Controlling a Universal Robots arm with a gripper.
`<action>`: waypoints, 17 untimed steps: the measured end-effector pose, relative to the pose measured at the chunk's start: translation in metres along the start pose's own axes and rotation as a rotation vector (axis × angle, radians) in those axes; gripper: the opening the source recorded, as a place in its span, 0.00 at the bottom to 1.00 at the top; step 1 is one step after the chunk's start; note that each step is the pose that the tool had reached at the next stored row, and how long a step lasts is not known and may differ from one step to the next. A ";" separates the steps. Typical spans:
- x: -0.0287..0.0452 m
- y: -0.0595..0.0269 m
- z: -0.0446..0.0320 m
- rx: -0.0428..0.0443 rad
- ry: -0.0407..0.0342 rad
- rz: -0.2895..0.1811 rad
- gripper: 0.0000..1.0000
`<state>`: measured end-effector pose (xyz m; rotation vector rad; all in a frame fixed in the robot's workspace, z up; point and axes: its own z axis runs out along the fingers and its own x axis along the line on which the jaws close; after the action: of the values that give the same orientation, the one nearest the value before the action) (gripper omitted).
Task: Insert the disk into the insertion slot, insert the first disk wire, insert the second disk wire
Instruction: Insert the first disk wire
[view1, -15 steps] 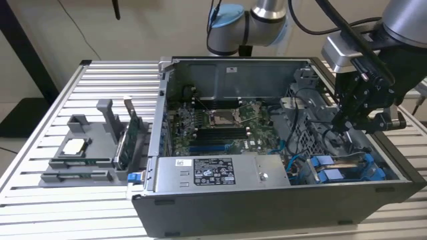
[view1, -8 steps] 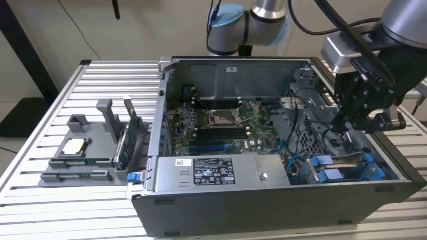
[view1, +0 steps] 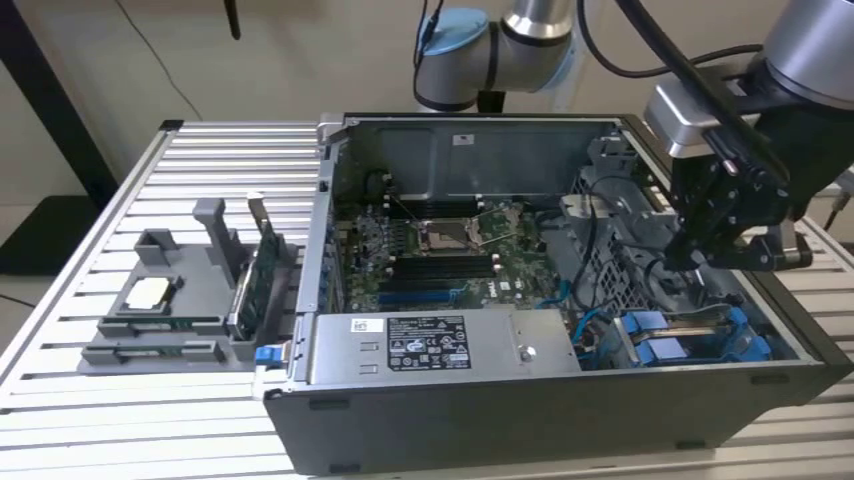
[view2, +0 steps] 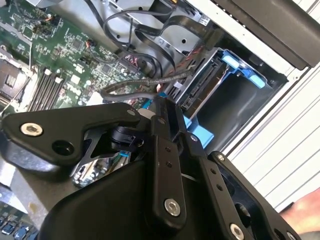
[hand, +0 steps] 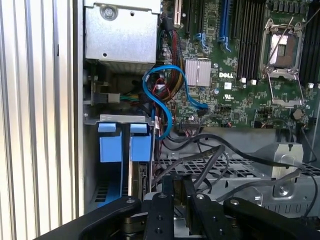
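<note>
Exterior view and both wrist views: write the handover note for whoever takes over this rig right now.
The gripper hangs inside the open black computer case, over the drive bay at the exterior view's right. It is almost closed; whether it grips anything is not readable.
Disk: the silver-grey hard drive in its bright blue plastic carrier sits in a bay slot, connector edge towards the gripper.
Done: the disk looks inserted.
Wires: a thin blue cable loops beside the bay, and black cables lie close to the gripper. Whether any is plugged into the disk cannot be seen.
Left: both wire insertions remain unconfirmed.
</note>
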<state>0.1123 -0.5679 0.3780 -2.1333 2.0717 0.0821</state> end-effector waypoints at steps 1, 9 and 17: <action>0.0004 -0.0006 0.0007 0.0000 0.0000 0.000 0.19; 0.0030 -0.0061 0.0063 0.0000 -0.0001 0.000 0.19; 0.0048 -0.0115 0.0103 0.0000 -0.0002 0.000 0.19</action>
<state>0.1247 -0.5708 0.3681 -2.1332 2.0716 0.0823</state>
